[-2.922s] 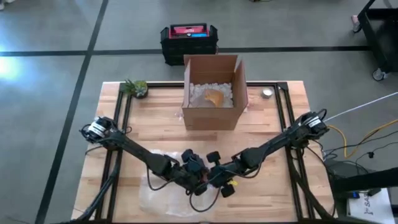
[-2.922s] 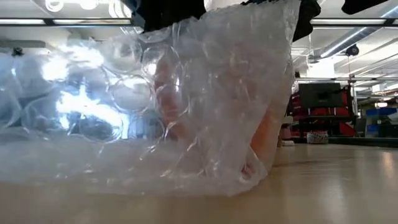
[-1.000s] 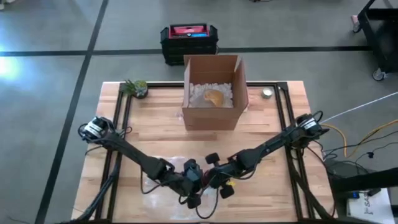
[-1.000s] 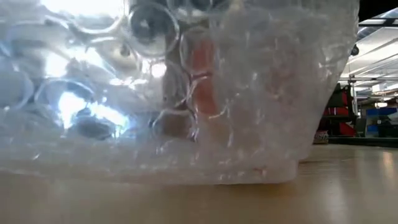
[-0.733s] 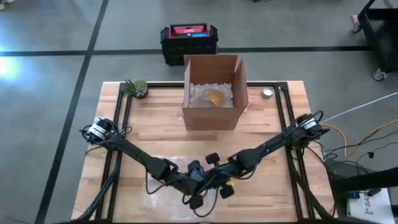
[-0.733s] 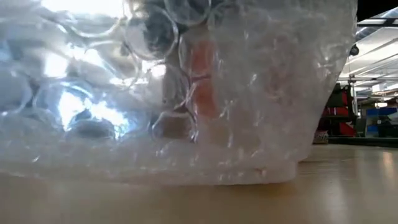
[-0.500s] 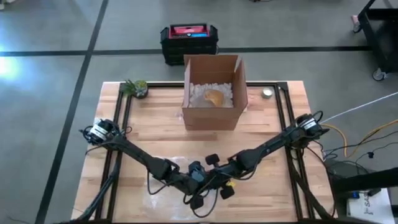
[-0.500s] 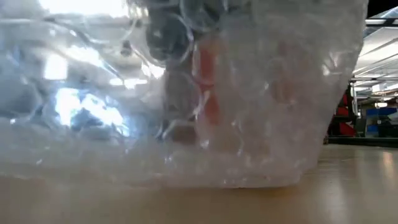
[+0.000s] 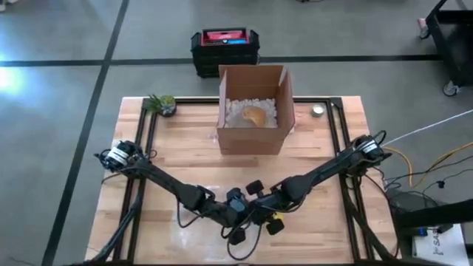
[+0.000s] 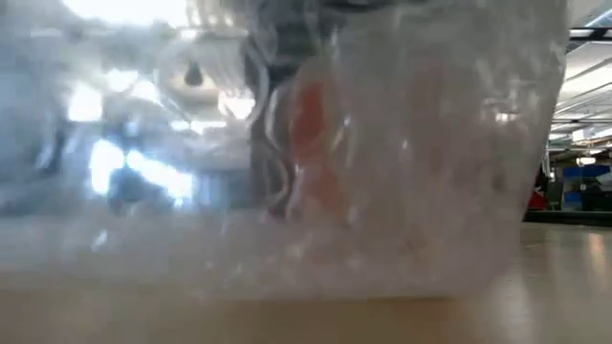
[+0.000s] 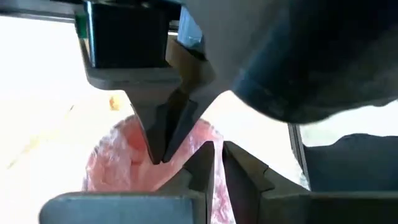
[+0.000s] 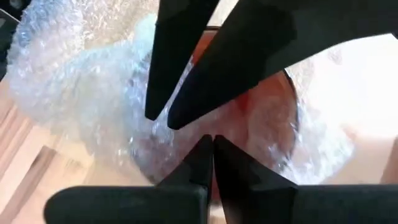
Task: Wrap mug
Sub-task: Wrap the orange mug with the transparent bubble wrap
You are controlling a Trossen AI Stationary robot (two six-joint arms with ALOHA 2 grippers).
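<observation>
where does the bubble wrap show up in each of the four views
High view: bubble wrap lies at the table's near edge, under both grippers.
Low view: it fills most of the picture.
Left wrist view: it shows pink between the fingers.
Right wrist view: it spreads across the middle.
Shared landmark: the orange mug inside the wrap, an orange blur in the low view.

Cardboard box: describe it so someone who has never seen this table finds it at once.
On the wooden table, look to the far edge, midway along. The cardboard box stands there with its flaps open, holding white packing fill and one tan item. It is the tallest thing there, between a small potted plant and a small round object.
</observation>
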